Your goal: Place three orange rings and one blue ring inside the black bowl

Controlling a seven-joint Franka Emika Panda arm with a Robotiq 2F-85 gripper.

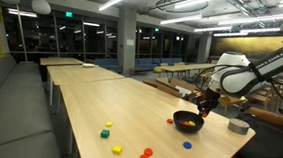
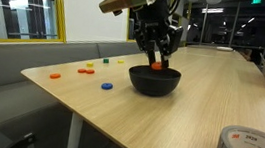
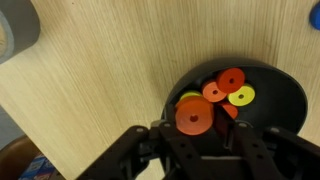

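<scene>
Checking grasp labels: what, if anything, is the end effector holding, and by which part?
An orange ring, pinched at its edge by the end effector over the black bowl.

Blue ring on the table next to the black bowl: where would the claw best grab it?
The blue ring lies flat on the table, apart from the black bowl, so probably straight down from above, fingers pinching opposite sides of its outer edge. Side-on, its thin edge offers little to grip. The gripper must first release its orange ring.
</scene>
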